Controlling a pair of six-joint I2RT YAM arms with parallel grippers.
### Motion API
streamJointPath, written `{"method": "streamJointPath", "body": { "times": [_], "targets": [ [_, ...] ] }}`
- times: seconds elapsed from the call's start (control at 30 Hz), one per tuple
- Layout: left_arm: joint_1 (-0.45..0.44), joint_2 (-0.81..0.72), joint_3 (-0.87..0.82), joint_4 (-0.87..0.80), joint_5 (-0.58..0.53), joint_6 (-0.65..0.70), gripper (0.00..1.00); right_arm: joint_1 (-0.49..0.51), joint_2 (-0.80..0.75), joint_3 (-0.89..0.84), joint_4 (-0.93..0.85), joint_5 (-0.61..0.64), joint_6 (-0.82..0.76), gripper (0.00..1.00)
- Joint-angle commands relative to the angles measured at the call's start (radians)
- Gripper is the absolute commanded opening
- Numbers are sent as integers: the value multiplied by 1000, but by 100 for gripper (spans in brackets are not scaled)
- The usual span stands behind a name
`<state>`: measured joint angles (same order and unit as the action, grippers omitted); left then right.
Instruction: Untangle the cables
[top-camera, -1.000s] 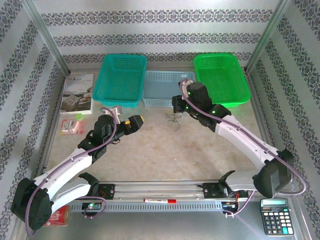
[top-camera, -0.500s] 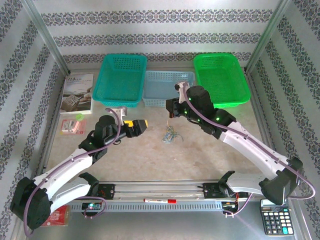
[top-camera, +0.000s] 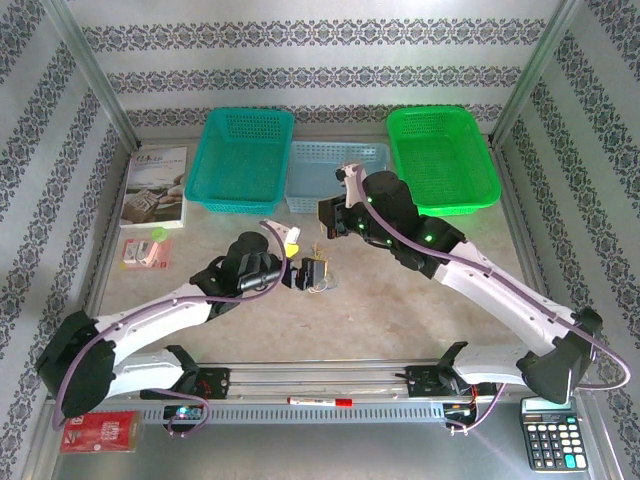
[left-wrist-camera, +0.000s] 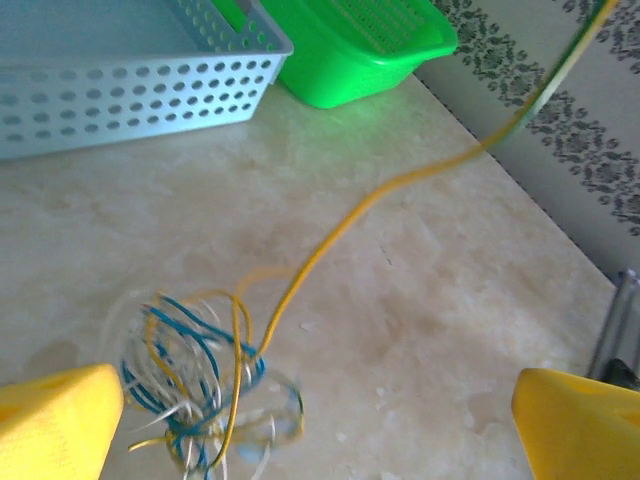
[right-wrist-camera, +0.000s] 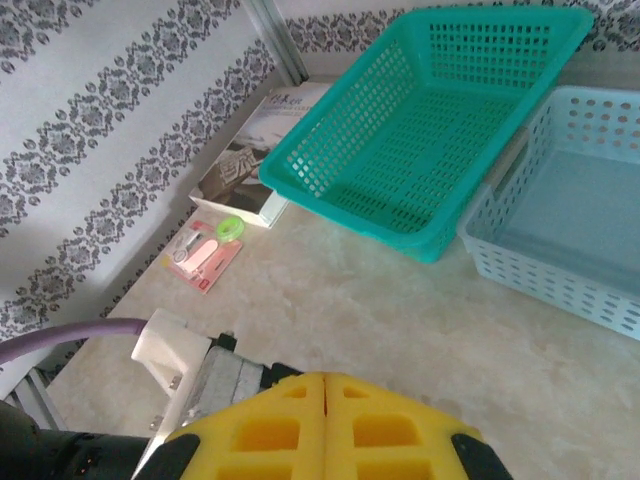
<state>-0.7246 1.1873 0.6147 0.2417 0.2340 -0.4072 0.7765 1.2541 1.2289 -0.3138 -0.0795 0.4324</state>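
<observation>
Cables (left-wrist-camera: 190, 370): light, limp, springy tangle on bench (left-wrist-camera: 430, 330). Left pincer (left-wrist-camera: 320, 430) wide open, empty, still short of it; right pincer (right-wrist-camera: 325, 395) closed, apparently on yellow strand (left-wrist-camera: 400, 185). Grasp clump.

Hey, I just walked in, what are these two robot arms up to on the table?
They are untangling a small knot of thin cables lying on the table in front of the pale blue basket. The right gripper is shut and raised above the knot, apparently pinching a yellow strand that curves slackly up out of it. The left gripper is open and above the table, with the knot still beyond its fingers. The blue and whitish strands are not yet separated.
</observation>
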Motion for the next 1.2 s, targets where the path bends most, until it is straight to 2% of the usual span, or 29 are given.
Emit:
{"method": "streamJointPath", "body": {
  "times": [0.0, 0.07, 0.2, 0.5, 0.67, 0.87, 1.17],
  "targets": [
    [-15, 39, 34, 108, -102, 75, 100, 18, 14, 30, 15, 6, 9, 0],
    [-17, 69, 39, 139, -120, 84, 100, 25, 18, 33, 14, 1, 10, 0],
    [-16, 139, 50, 186, -123, 89, 92, 38, 18, 51, 19, -11, 20, 0],
    [-19, 272, 4, 296, -80, 38, 56, 43, -7, 117, 50, -53, 55, 0],
    [-21, 312, -48, 353, -71, 7, 44, 22, -17, 177, 69, -62, 67, 0],
    [-21, 322, -92, 390, -66, -18, 44, -37, -18, 232, 94, -64, 80, 0],
    [-21, 164, -116, 366, -56, -69, 68, -209, 66, 267, 135, -65, 102, 0]
  ]
}}
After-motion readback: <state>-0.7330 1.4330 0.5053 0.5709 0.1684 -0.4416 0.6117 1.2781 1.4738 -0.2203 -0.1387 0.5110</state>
